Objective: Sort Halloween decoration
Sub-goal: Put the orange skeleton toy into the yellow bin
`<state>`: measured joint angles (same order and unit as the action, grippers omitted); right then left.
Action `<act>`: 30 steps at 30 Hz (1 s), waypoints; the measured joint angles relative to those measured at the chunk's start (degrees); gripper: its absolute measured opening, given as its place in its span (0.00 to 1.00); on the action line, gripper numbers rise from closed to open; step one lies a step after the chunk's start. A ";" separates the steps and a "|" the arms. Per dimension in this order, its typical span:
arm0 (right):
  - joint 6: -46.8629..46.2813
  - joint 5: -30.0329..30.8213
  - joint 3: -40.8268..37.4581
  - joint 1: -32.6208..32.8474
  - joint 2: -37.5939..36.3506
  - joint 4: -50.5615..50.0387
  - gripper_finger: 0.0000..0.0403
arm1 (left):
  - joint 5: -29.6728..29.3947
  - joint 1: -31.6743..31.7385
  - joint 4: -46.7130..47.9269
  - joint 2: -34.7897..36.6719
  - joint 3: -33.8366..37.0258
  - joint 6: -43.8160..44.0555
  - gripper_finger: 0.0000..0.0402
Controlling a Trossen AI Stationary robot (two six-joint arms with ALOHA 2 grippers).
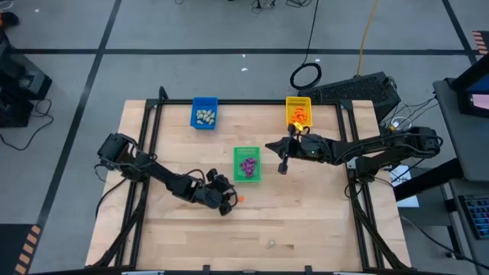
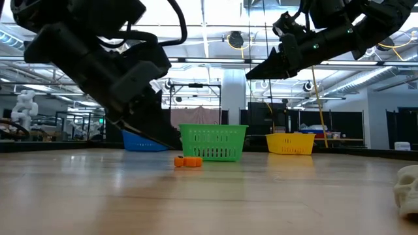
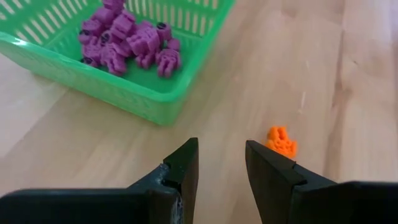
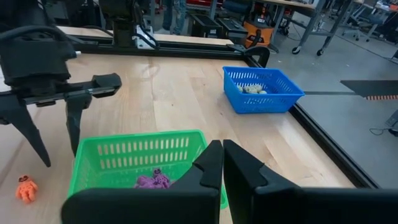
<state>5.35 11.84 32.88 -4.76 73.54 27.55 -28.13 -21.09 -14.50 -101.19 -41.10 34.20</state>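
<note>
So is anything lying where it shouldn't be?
Yes: a tiny orange trinket lies loose on the wooden table by the left gripper, outside the yellow plastic tray. A pale trinket also sits alone near the front edge.

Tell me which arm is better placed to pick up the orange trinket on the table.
The left: its open gripper sits right beside the orange trinket. The right gripper is shut, beyond the green tray.

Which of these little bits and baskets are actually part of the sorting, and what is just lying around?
Part of the job:
- tiny orange trinket loose on the table
- purple trinkets in the green plastic tray
- pale trinkets in the blue plastic tray
- orange trinkets in the yellow plastic tray
- open left gripper

Just lying about:
- black cable loop on the floor
</note>
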 joint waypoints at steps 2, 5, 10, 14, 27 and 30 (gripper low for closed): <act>0.03 0.00 0.00 0.00 0.00 -0.01 0.00 | -0.27 0.03 0.00 0.00 0.00 0.00 0.32; 0.03 0.00 0.00 0.00 0.00 -0.13 0.00 | 0.94 -0.08 -0.46 0.00 0.00 -0.01 0.32; 0.03 0.02 0.00 0.00 -0.02 -0.17 0.00 | 2.69 -1.82 -4.88 -1.32 -0.02 -0.56 0.32; 0.01 0.02 0.00 -0.02 -0.02 -0.15 0.00 | 2.57 -3.49 -4.10 -4.98 -2.41 -2.03 0.32; -0.08 0.02 0.00 -0.01 -0.02 -0.46 0.00 | 0.70 -3.43 -3.13 -10.21 -6.36 -3.28 0.19; -0.42 0.00 0.00 0.01 -0.02 -0.80 0.00 | 1.85 -3.43 -2.79 -9.87 -6.34 -4.90 0.07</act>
<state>4.93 11.84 32.88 -4.75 73.52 26.75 -26.29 -24.52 -17.29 -111.06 -47.44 29.30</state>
